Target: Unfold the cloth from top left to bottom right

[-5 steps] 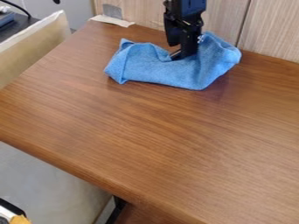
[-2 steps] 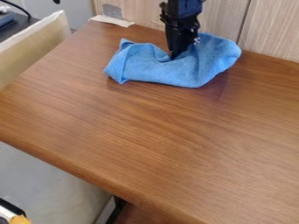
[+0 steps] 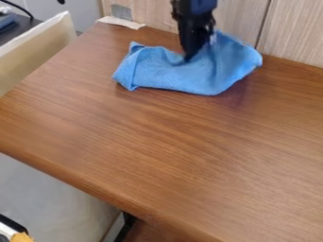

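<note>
Here, your gripper (image 3: 187, 58) meets the blue cloth (image 3: 170, 78), tabletop (image 3: 164, 142) twelve o'clock | clenched | likely soft, light; pinch its ten-o'clock corner

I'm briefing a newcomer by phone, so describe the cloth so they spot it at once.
Find the brown wooden table and look toward its far edge, by the pale wood-grain panel. There, under the black gripper, lies a rumpled cloth, wider than it is deep. Its bright blue sets it apart from the brown tabletop around it.
</note>
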Tool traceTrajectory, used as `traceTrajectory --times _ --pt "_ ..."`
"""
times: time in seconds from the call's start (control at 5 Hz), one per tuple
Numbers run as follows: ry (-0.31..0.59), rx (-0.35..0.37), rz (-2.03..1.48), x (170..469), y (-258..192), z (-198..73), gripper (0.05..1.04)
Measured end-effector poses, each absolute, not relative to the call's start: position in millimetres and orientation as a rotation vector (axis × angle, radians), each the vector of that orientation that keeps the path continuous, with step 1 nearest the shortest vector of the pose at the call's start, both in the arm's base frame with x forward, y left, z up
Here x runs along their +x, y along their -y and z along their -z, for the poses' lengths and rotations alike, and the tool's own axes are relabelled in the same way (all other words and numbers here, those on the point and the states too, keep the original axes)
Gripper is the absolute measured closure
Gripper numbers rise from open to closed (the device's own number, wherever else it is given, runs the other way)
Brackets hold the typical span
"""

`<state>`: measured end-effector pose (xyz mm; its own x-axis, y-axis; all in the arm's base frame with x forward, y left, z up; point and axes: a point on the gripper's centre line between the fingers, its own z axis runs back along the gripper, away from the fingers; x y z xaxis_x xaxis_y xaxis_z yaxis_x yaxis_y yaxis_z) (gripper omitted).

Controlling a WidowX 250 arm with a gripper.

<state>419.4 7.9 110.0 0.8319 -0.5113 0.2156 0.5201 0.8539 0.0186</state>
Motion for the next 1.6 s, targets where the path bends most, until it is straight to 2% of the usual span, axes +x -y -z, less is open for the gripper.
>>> traceTrajectory --times 0.4,0.6,0.8,1.2,1.4,1.6 --pt "0.284 -0.031 0.547 383 4 -157 1.024" --pt "0.286 -0.028 0.59 358 19 -166 1.024" --pt "0.247 -0.058 0.601 329 27 -157 1.024" --pt "0.169 -0.082 0.645 284 43 -116 1.024" --pt "0.177 -0.06 0.674 272 44 -97 1.024" --pt "0.165 -0.076 0.684 262 45 -82 1.007"
